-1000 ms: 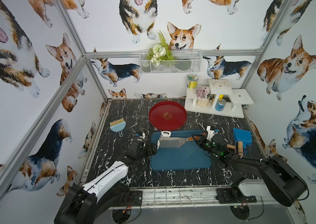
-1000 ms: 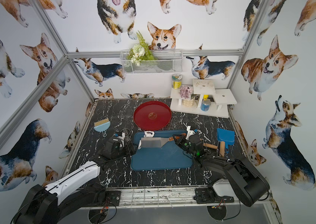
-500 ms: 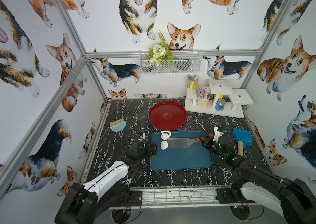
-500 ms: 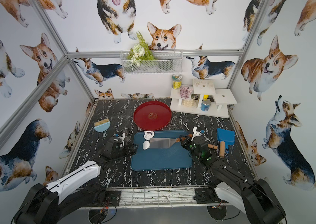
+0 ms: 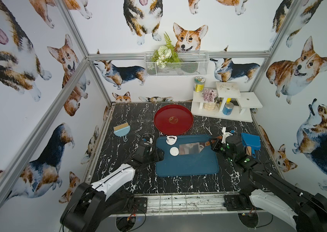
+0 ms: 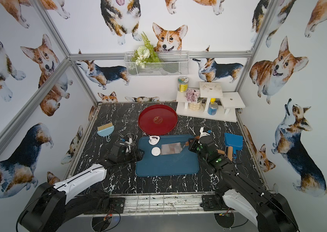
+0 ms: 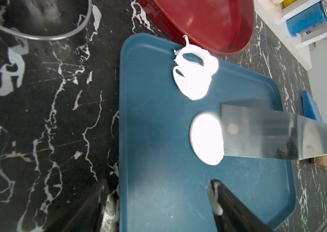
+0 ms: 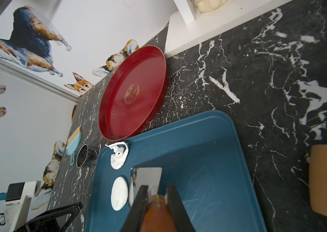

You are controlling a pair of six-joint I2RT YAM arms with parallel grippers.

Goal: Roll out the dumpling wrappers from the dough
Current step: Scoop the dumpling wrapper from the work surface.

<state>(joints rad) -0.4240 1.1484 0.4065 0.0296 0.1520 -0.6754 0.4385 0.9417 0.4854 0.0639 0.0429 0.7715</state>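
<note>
One wrapper (image 5: 174, 151), one dough scrap (image 5: 171, 140) on one tray (image 5: 186, 168); left hand (image 7: 161, 200) gapes, right hand (image 8: 157, 195) clamps spatula (image 5: 190, 148).

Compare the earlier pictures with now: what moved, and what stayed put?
The right gripper, shut on the scraper, drew its blade back toward the robot's right, uncovering the round dumpling wrapper. The open left gripper, leftover dough and red plate stayed.

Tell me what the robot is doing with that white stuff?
It's making dumpling wrappers. The right end effector is shut on a scraper, whose blade sits at the edge of a round wrapper on the blue tray. The leftover dough lies by the tray's far corner. The left end effector is open and empty. The red plate holds nothing yet.
</note>
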